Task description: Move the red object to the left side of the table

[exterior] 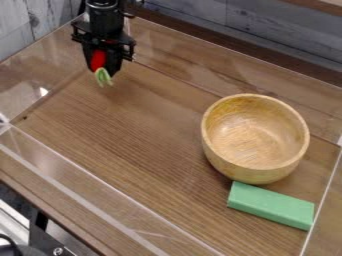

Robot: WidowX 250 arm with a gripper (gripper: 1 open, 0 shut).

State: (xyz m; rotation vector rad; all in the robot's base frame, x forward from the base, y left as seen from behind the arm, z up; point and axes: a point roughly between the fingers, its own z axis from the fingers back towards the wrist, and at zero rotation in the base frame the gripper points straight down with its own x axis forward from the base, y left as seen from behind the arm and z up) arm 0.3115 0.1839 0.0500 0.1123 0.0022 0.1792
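Red shows between my fingers [103, 68]: the red object [100, 64] is pinched there, its light-green leafy end hanging below the black tips. I read the fingers as closed partway around it, holding it from both sides. I cannot tell from this view whether the green end touches the wood or hangs just above it; a faint shadow sits right beneath it.

My arm comes down from the top edge of the view, dark and upright, with the fingers pointing down toward the tabletop [134, 140]. It is over the far left part of the brown wood-grain surface, near the back corner.

Clear acrylic walls [34, 75] run around the tabletop, and I see glare on the left one, just beside where I am holding the toy.

Well apart from my fingers, on the right side, stands a wooden bowl [255, 137], upright, with its light inside showing. Just in front of the bowl, toward the near right corner, lies a flat green block [271, 206], slightly angled, close to the bowl's base; whether they touch I cannot tell.
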